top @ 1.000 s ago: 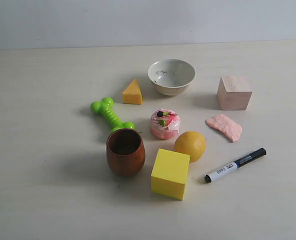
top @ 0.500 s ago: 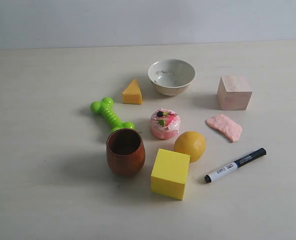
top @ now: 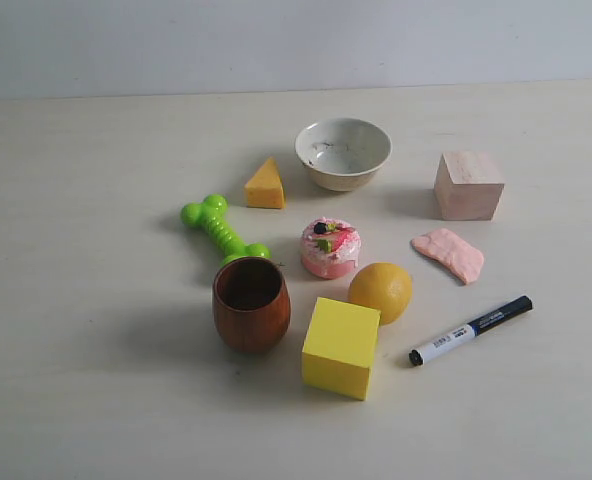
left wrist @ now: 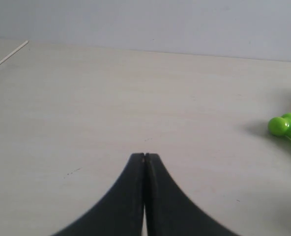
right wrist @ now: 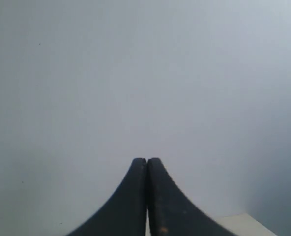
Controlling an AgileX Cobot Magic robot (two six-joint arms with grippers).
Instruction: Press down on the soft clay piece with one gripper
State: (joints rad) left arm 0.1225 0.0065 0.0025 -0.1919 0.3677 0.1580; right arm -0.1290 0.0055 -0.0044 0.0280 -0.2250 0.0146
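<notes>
Lying under the clenched, empty left pincer [left wrist: 144, 156], the table [top: 96, 400] carries a green bone toy [left wrist: 285, 127] ahead of it, off-centre. The right pincer [right wrist: 146, 160], also clenched empty, faces a wall [right wrist: 135, 73]. Near the wooden cube [top: 468, 185], touching neither pincer, lies the soft clay piece [top: 448, 253].

Wooden cup [top: 251, 303] near yellow cube [top: 341, 346] (lemon [top: 381, 291] just beside it); marker [top: 470, 329] apart.
</notes>
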